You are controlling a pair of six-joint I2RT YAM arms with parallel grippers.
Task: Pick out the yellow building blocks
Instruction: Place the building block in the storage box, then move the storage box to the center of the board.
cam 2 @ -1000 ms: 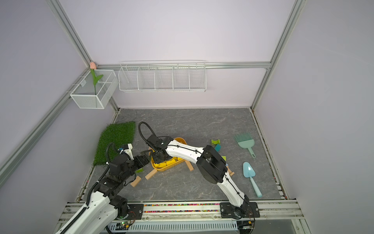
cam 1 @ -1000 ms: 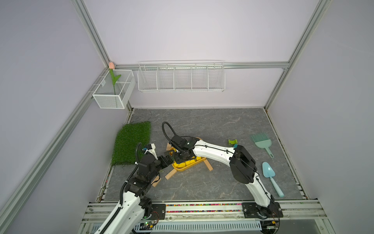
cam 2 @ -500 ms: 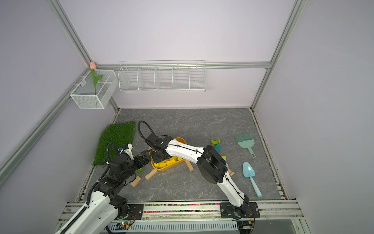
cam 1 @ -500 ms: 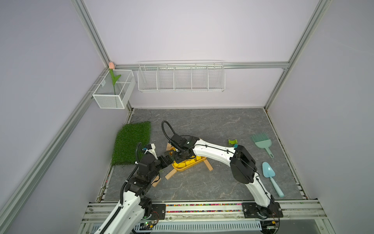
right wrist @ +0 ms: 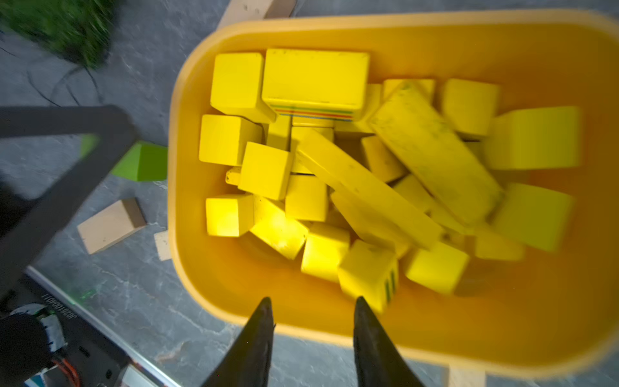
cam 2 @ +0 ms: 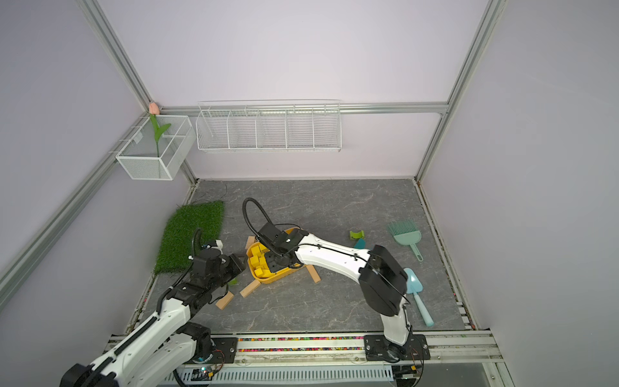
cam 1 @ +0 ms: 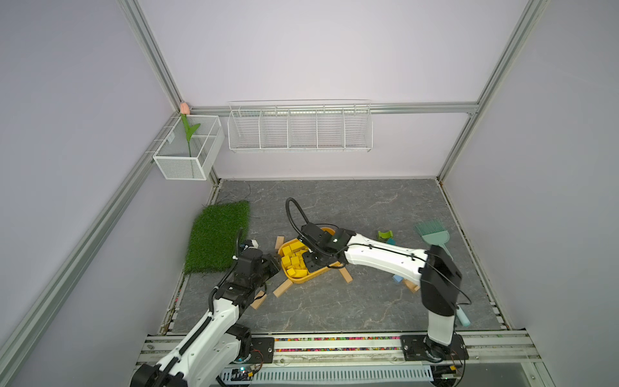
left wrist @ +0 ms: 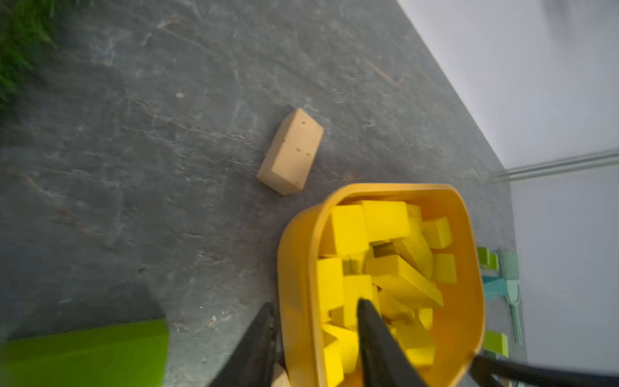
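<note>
Yellow building blocks (right wrist: 368,187), blurry, inside orange tub (right wrist: 207,268)

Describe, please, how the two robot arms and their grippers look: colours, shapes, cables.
Both arms, left arm and right arm, have white rounded shells with black joint housings. A black corrugated cable hose loops from the right wrist; a shorter hose is on the left. The left gripper and right gripper each have two black, tapering, pointed fingers.

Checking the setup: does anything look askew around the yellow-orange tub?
Yes. The yellow-orange oval plastic tub stands on the table top, with plain tan wooden bars scattered around it. The left gripper straddles its wall, one finger inside among the yellow building blocks.
</note>
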